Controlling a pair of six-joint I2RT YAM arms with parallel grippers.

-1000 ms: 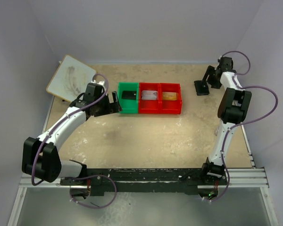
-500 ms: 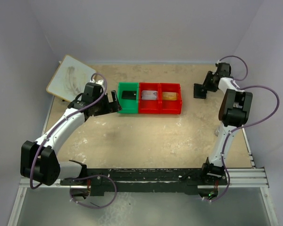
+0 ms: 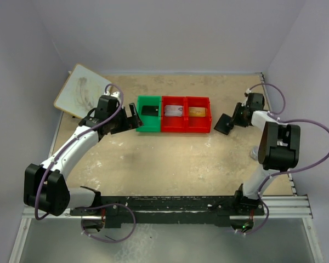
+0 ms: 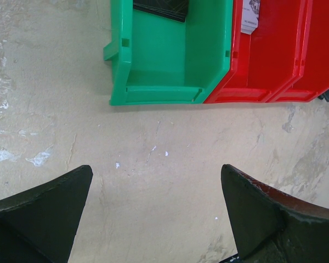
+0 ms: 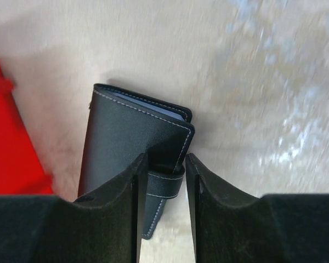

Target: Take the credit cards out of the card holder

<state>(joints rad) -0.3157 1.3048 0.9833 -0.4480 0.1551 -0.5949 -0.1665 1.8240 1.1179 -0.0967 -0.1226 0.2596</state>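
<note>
The card holder (image 5: 120, 137) is black, folded closed, with white stitching and a small strap on one edge. My right gripper (image 5: 166, 159) is opening around that strap, and the holder (image 3: 225, 124) lies just right of the bins, with the right gripper (image 3: 236, 117) behind it. A dark credit card (image 3: 149, 110) lies in the green bin (image 3: 142, 127); the left wrist view shows its edge (image 4: 160, 8). My left gripper (image 4: 156, 176) is open over bare table in front of the green bin, at the left gripper (image 3: 134, 117) in the top view.
Two red bins (image 3: 200, 128) adjoin the green bin; one holds a silver card (image 3: 174, 110), the other a gold card (image 3: 196, 112). A worn beige board (image 3: 82, 90) lies at the back left corner. Grey walls enclose the table.
My right gripper has carried the card holder by its strap forward and left, toward the red bins. The left arm has barely shifted.
</note>
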